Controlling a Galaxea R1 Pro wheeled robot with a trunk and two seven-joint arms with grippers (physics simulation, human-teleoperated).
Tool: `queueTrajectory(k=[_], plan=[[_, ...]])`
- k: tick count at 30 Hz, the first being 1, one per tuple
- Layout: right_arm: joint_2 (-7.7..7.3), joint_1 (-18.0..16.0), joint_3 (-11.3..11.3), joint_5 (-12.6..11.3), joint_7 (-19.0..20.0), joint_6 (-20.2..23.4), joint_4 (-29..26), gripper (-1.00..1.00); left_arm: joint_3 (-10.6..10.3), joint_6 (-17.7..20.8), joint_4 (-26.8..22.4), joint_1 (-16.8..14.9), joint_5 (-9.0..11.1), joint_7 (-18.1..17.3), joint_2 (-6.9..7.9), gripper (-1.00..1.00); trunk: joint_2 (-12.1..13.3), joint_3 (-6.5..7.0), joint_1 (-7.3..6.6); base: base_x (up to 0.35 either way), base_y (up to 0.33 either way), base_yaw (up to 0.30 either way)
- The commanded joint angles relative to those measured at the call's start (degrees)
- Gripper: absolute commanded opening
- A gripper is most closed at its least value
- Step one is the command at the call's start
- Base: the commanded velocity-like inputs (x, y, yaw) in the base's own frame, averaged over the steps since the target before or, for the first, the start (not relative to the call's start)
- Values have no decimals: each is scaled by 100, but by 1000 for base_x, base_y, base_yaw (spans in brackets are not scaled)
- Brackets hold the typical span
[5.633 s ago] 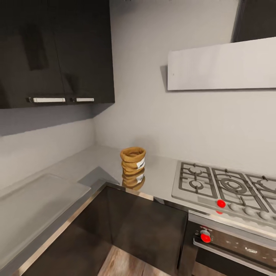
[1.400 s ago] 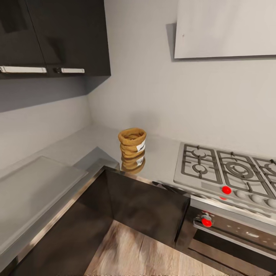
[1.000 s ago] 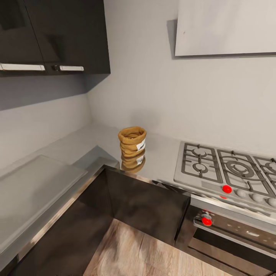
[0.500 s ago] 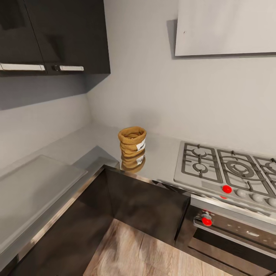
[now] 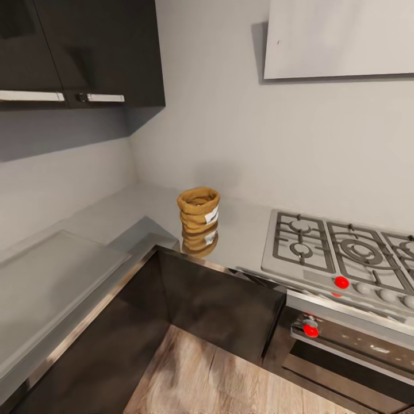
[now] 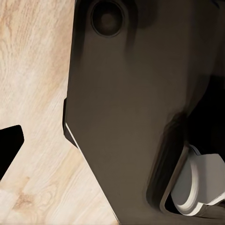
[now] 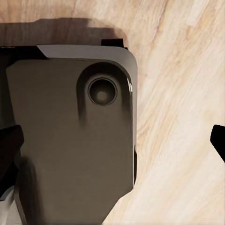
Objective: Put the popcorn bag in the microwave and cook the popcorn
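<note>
One ridged tan-brown paper popcorn bag, one grey gas hob with grates, two red round knobs and two white cabinet handles are counted

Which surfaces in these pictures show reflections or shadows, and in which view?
Head view: the glossy countertop mirrors the popcorn bag just beneath it, and the wall cabinets cast a shadow on the wall. Right wrist view: a soft dark shadow lies on the wooden floor.
</note>
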Motion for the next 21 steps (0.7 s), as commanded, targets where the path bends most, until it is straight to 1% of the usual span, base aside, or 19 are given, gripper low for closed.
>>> queueTrajectory(k=[1,10,21], plan=[[-5,-4,-48,32,9,-30,18,100,4,-12,-5,1,36,6,-2,100,-3,-14,0,0,0,0],[-4,-5,-48,32,9,-36,18,100,2,-21,-5,1,32,6,-2,100,-3,-88,0,0,0,0],[2,-5,-41,41,9,-73,18,100,-2,-28,-5,1,32,6,-2,100,-3,-95,0,0,0,0]])
